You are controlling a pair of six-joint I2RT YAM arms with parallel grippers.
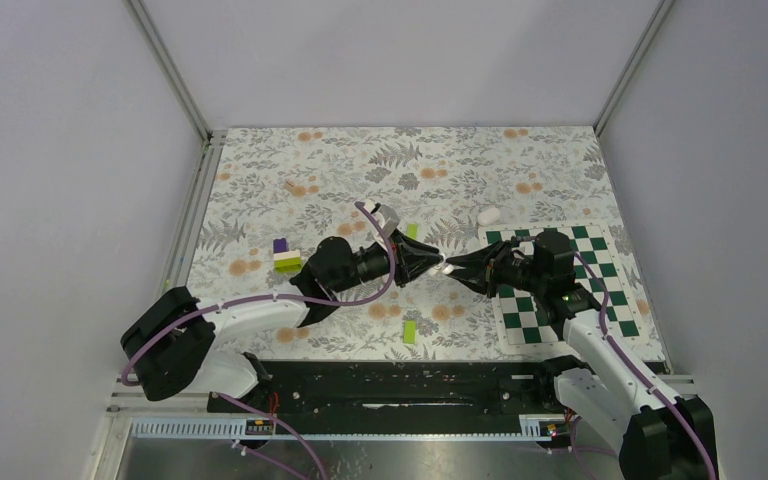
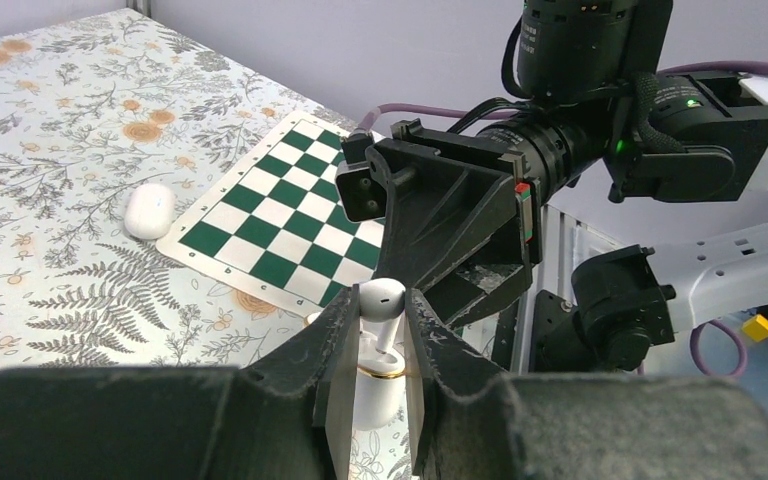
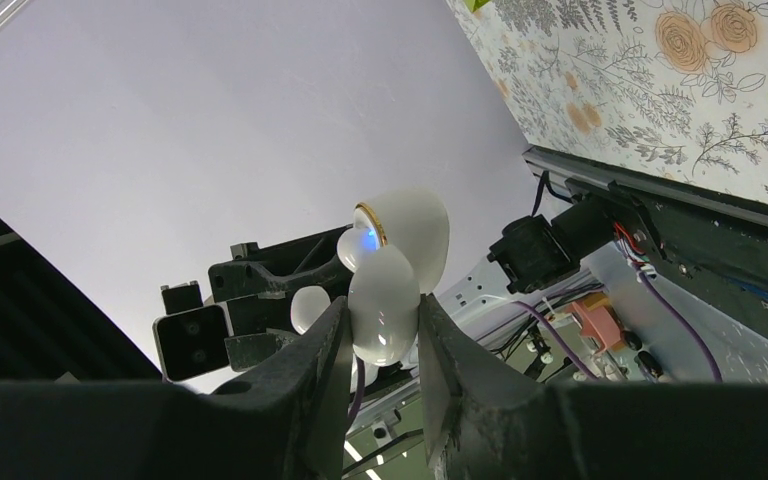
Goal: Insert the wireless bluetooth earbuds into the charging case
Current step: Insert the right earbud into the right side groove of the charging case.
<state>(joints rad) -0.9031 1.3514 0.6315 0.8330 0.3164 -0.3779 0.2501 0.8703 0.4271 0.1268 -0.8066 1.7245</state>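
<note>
White glossy case (image 3: 385, 312) is clamped in the right gripper (image 3: 383, 322), low centre of that wrist view, with its lid (image 3: 415, 225) swung open above. The left gripper (image 2: 380, 312) pinches one earbud (image 2: 382, 298) at the bottom centre of its view, stem aimed down at the case's gold rim. To seat it well, line the stem up with its socket, ease in slowly, and let go only once it drops home. The case's wells are hidden, so I cannot tell whether another bud lies inside.
</note>
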